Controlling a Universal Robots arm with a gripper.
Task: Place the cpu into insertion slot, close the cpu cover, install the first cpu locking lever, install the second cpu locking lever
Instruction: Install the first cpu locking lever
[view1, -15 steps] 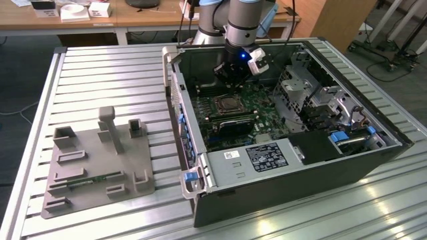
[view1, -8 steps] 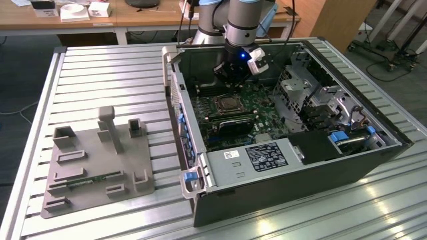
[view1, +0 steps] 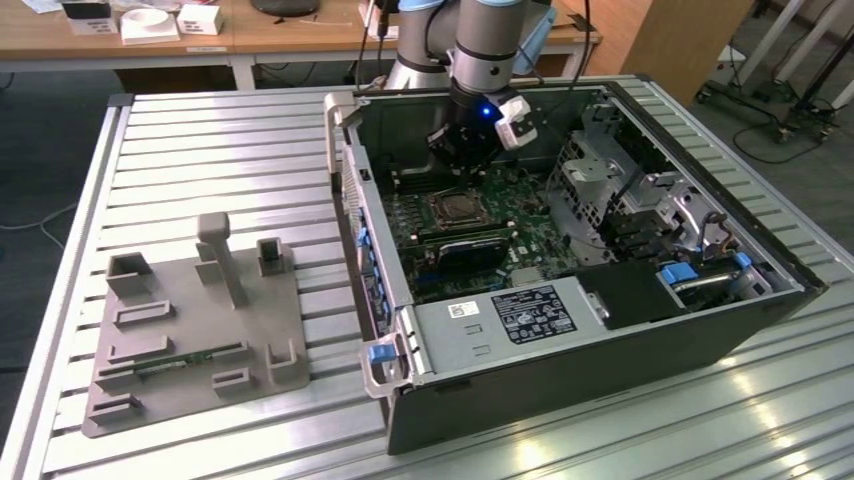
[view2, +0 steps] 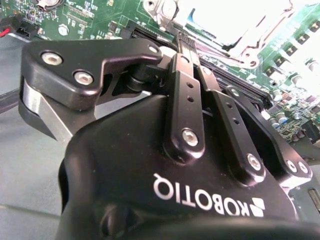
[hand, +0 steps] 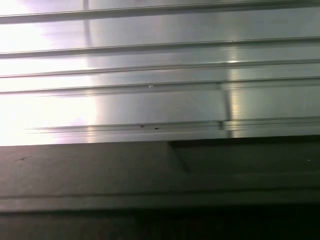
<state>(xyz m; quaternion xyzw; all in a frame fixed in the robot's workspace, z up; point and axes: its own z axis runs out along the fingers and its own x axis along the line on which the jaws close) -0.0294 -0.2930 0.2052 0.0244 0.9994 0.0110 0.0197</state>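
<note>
An open computer case (view1: 387, 330) lies on a slatted metal table, with its green motherboard (view1: 527, 215) facing up. The insertion slot sits mid-board under the silvery cpu cover (view1: 454, 208), which looks to lie flat. A dull square that I take for the cpu shows in its window. My gripper (view1: 454, 165) hangs inside the case just behind the socket, pointing down at it. In the second wrist view the black fingers (view2: 186, 85) run together to a shut tip, my gripper (view2: 181, 39) ending at the edge of the glare-washed cpu cover (view2: 235, 25). The locking levers cannot be made out.
A grey box with a white label (view1: 534, 312) fills the case's near end, with a drive cage (view1: 607, 180) at the exterior view's right. A grey fixture block (view1: 200, 320) stands on the table (view1: 200, 150). The first wrist view shows table slats (hand: 160, 100) and a dark case wall (hand: 160, 180).
</note>
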